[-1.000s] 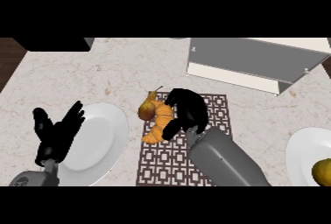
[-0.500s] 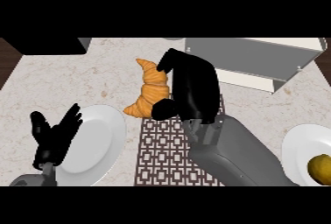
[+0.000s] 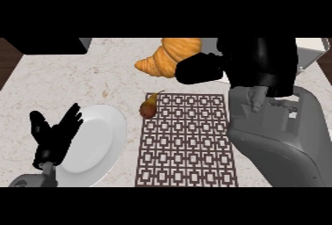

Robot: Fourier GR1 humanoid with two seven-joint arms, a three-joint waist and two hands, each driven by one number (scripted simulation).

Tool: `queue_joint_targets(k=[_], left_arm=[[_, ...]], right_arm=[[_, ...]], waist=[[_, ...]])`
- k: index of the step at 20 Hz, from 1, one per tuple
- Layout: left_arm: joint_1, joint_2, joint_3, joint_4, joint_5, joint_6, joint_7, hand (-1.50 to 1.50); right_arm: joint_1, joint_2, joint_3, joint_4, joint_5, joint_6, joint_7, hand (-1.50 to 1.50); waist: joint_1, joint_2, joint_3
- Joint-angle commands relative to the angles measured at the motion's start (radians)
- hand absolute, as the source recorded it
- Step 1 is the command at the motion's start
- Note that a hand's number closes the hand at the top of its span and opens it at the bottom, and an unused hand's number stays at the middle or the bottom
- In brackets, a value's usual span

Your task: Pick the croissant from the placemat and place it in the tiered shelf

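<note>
Pale marble worktop (image 3: pixel 97 83) below: the right robot hand (image 3: pixel 256 61) was clenched round the croissant (image 3: pixel 167 56), held high beyond the placemat (image 3: pixel 186 138); light and flaky, probably best gripped mid-body, gently

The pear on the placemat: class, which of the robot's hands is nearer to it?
Right. The right hand, holding the croissant, is above and just right of the pear; the left hand rests farther off, beyond the white plate.
</note>
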Motion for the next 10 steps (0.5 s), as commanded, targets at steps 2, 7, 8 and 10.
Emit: queue_joint_targets(k=[2,7,8,10], left_arm=[[-0.005,-0.036,-0.018,0.035,-0.021,0.013,-0.006,0.00],[-0.003,-0.035,-0.018,0.009,-0.023,0.009,0.024,0.00],[-0.032,-0.001,0.012,0.038,-0.011,-0.020,0.015,0.00],[-0.060,-0.022,0.016,0.064,-0.013,-0.019,0.008,0.00]], right_arm=[[-0.131,-0.058,-0.176,0.051,-0.042,0.128,0.116,1.50],[-0.237,-0.087,-0.250,0.192,-0.020,0.106,0.069,1.50],[-0.281,-0.135,-0.307,0.242,-0.051,0.128,0.025,1.50],[-0.245,-0.141,-0.303,0.240,-0.056,0.135,-0.007,1.50]], waist=[[0.004,0.007,-0.005],[0.018,0.009,-0.005],[0.017,0.011,-0.005],[0.010,0.010,-0.005]])
